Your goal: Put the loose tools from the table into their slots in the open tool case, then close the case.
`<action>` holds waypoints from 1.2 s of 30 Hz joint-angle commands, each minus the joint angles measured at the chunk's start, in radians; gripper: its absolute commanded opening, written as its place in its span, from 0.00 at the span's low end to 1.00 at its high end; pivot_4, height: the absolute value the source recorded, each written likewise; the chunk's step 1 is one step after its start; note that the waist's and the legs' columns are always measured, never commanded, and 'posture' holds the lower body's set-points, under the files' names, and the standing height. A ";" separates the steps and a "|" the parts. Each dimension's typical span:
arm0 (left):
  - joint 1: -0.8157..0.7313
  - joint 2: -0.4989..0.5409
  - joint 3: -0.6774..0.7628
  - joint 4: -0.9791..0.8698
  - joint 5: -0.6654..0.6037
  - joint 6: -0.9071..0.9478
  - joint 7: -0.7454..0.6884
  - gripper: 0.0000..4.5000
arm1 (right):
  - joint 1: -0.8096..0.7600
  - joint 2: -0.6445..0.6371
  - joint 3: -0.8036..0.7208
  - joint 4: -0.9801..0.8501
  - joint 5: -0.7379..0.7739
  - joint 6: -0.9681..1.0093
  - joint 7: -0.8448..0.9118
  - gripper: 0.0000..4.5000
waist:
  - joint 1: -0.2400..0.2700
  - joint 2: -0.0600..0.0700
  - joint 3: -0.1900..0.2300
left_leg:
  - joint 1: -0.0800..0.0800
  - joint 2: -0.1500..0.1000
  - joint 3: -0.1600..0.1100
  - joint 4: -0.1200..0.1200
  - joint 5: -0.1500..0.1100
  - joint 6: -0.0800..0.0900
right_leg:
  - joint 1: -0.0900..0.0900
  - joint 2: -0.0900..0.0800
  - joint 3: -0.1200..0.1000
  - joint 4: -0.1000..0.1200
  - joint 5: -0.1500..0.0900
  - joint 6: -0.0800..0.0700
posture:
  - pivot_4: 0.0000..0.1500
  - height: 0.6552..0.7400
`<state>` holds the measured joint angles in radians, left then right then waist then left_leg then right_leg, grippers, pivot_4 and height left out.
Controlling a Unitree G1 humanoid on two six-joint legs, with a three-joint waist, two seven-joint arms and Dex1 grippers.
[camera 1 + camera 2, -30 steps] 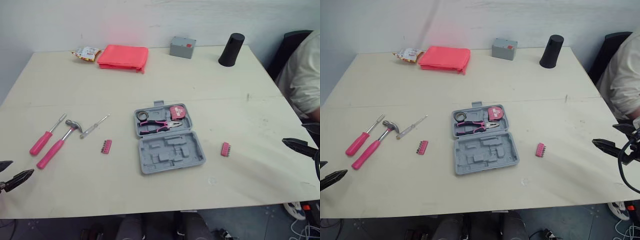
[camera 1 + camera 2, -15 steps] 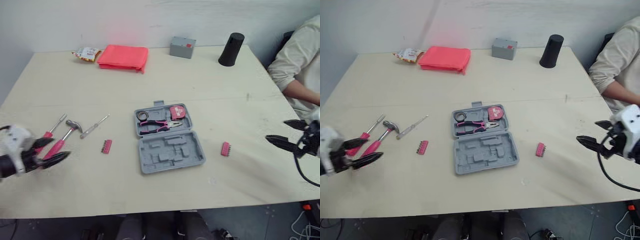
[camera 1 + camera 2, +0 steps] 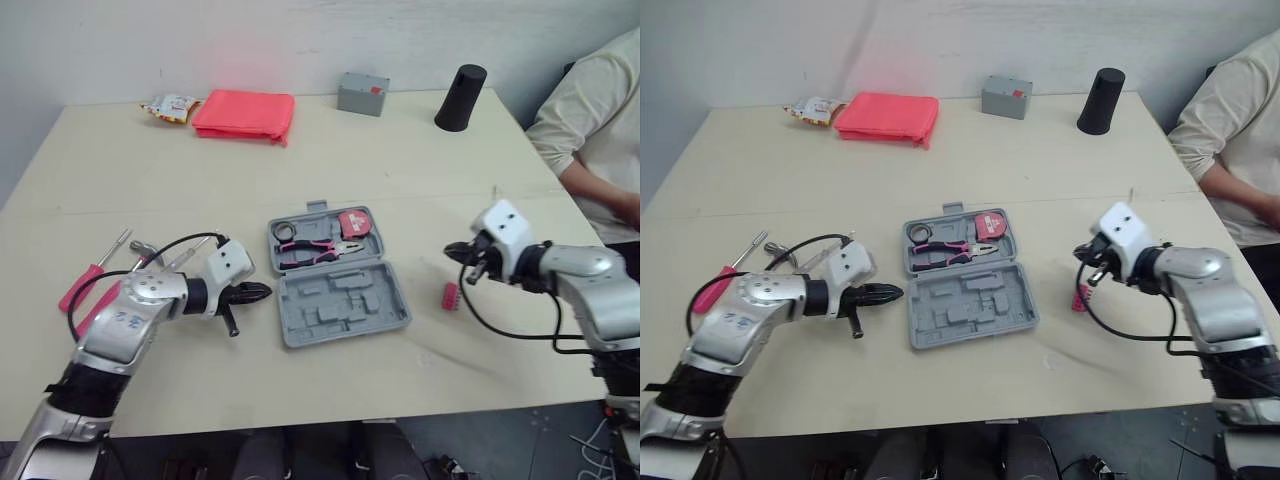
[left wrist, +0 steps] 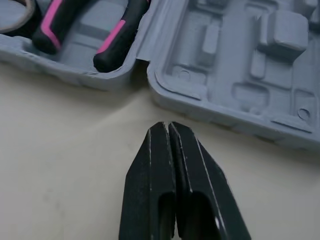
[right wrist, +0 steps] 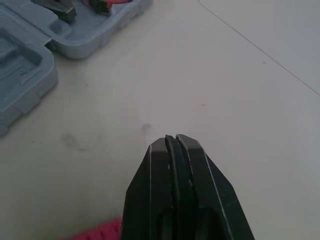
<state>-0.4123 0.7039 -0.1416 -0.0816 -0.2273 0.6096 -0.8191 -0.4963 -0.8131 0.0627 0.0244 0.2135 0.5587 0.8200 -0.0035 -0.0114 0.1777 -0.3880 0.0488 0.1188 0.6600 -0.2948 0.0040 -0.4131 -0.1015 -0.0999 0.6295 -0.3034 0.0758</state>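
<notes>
Plainly the right arm is nearer: the small pink strip of screwdriver bits [image 3: 451,297] lies on the pale wooden table [image 3: 400,160] just at 6 o'clock of the right gripper [image 3: 450,250], long axis running 12 to 6, and at 3 o'clock of the open grey plastic tool case [image 3: 345,305]. That gripper reaches in from 3 o'clock, fingers pressed together, empty. The left gripper [image 3: 265,292], likewise closed on nothing, points toward 3 at the case's edge, with the pink-handled screwdriver [image 3: 78,287] at its 9.

Grey tool case [image 3: 345,306] open mid-table, pink screwdriver [image 3: 717,288] far left, pink bit strip [image 3: 450,296] right
</notes>
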 commanded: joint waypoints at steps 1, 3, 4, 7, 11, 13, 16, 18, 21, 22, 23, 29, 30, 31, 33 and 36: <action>-0.032 -0.046 0.002 0.028 0.018 -0.019 0.034 0.01 | -0.044 0.038 0.020 0.037 -0.033 -0.045 -0.008 0.00 | 0.001 0.000 0.000 | 0.000 0.000 0.000 0.001 0.000 0.000 | 0.000 0.000 0.000 0.000 0.000 0.000 | 1.00 1.00; -0.035 -0.060 -0.025 0.052 0.059 -0.054 0.050 0.01 | -0.060 0.072 0.043 0.056 -0.045 -0.059 0.000 0.00 | 0.001 0.000 0.000 | 0.000 0.000 0.000 0.002 -0.001 0.001 | 0.000 -0.001 0.001 0.001 0.000 0.000 | 1.00 1.00; -0.037 -0.069 -0.025 0.056 0.062 -0.059 0.054 0.01 | -0.064 0.084 0.053 0.060 -0.050 -0.064 0.004 0.00 | 0.003 0.000 0.000 | 0.000 0.000 0.000 0.002 -0.001 0.001 | 0.000 -0.001 0.001 0.001 0.000 0.000 | 1.00 1.00; -0.045 -0.096 -0.009 0.058 0.044 -0.053 0.052 0.01 | -0.077 0.131 0.079 0.081 -0.068 -0.082 -0.001 0.00 | 0.004 0.000 0.000 | -0.001 0.000 0.000 0.003 -0.001 0.001 | 0.000 -0.001 0.001 0.001 0.000 0.001 | 1.00 1.00; -0.057 -0.104 -0.017 0.078 0.051 -0.074 0.033 0.01 | -0.084 0.186 0.076 0.129 -0.072 -0.102 -0.019 0.00 | 0.002 0.000 0.000 | -0.001 0.000 0.000 0.004 -0.001 0.002 | 0.000 -0.002 0.001 0.004 0.001 0.001 | 1.00 1.00; -0.070 -0.115 -0.025 0.090 0.055 -0.081 0.029 0.01 | -0.083 0.205 0.065 0.134 -0.067 -0.107 -0.022 0.00 | 0.002 0.000 0.000 | -0.001 0.000 0.000 0.004 -0.001 0.002 | 0.000 -0.002 0.001 0.007 0.001 0.001 | 1.00 1.00; -0.087 -0.135 -0.047 0.109 0.063 -0.089 0.017 0.01 | -0.070 0.233 0.061 0.101 -0.041 -0.087 -0.010 0.00 | 0.003 0.000 0.000 | -0.001 -0.001 0.000 0.004 -0.001 0.002 | 0.000 -0.002 0.001 0.007 0.001 0.001 | 1.00 1.00; -0.090 -0.145 -0.057 0.126 0.071 -0.093 0.012 0.01 | -0.061 0.232 0.082 0.100 -0.060 -0.113 0.006 0.00 | 0.004 0.000 0.000 | -0.001 -0.001 0.000 0.004 -0.001 0.002 | 0.000 -0.002 0.001 0.007 0.001 0.001 | 1.00 1.00; -0.089 -0.150 -0.057 0.135 0.081 -0.105 0.002 0.01 | -0.058 0.241 0.070 0.100 -0.039 -0.115 0.031 0.00 | 0.003 0.000 0.000 | -0.001 -0.001 0.000 0.004 -0.001 0.002 | 0.001 -0.002 0.001 0.007 0.001 0.001 | 1.00 1.00; -0.088 -0.150 -0.058 0.136 0.082 -0.110 -0.007 0.01 | -0.054 0.241 0.070 0.092 -0.029 -0.110 0.049 0.00 | 0.003 0.000 0.000 | -0.001 -0.001 0.000 0.004 -0.001 0.002 | 0.001 -0.002 0.001 0.008 0.001 0.001 | 1.00 1.00; -0.086 -0.149 -0.060 0.136 0.083 -0.113 -0.016 0.01 | -0.046 0.237 0.073 0.081 -0.025 -0.112 0.064 0.00 | 0.003 0.000 0.000 | -0.001 -0.001 0.000 0.004 -0.001 0.002 | 0.001 -0.002 0.001 0.008 0.001 0.001 | 1.00 1.00; -0.054 -0.115 -0.075 0.111 0.085 -0.155 -0.097 0.01 | 0.045 0.216 0.059 -0.045 0.015 -0.069 0.123 0.00 | 0.002 0.000 0.000 | -0.001 0.000 0.000 0.004 -0.002 0.003 | 0.001 -0.001 0.001 0.007 0.001 0.001 | 1.00 1.00; -0.043 -0.103 -0.077 0.098 0.082 -0.166 -0.117 0.01 | 0.074 0.210 0.056 -0.085 0.027 -0.050 0.129 0.00 | 0.001 0.000 0.000 | -0.001 0.000 0.000 0.004 -0.002 0.003 | 0.001 -0.001 0.001 0.007 0.001 0.001 | 1.00 1.00; -0.031 -0.093 -0.073 0.086 0.075 -0.168 -0.134 0.01 | 0.105 0.204 0.054 -0.127 0.037 -0.037 0.134 0.00 | 0.000 0.000 0.000 | -0.001 0.000 0.000 0.004 -0.002 0.002 | 0.001 -0.001 0.001 0.007 0.001 0.001 | 1.00 1.00; -0.008 -0.081 -0.055 0.067 0.057 -0.143 -0.147 0.01 | 0.163 0.198 0.050 -0.201 0.054 -0.013 0.132 0.00 | -0.001 0.000 0.000 | 0.000 0.000 0.000 0.004 -0.002 0.002 | 0.001 -0.001 0.001 0.007 0.001 0.001 | 1.00 1.00; 0.056 -0.050 -0.033 0.026 0.038 -0.110 -0.163 0.01 | 0.246 0.209 0.031 -0.296 0.070 0.024 0.090 0.00 | -0.001 0.000 0.000 | 0.001 0.001 0.000 0.004 -0.003 0.002 | 0.001 -0.001 0.001 0.007 0.001 0.001 | 1.00 1.00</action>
<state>-0.3943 0.6459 -0.1451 -0.0181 -0.1715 0.4800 -0.9419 -0.2619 -0.6180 0.0825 -0.1868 0.2388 0.5708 0.9100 -0.0046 -0.0114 0.1774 -0.3872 0.0502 0.1188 0.6638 -0.2982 0.0055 -0.4120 -0.1025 -0.0981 0.6362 -0.3029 0.0768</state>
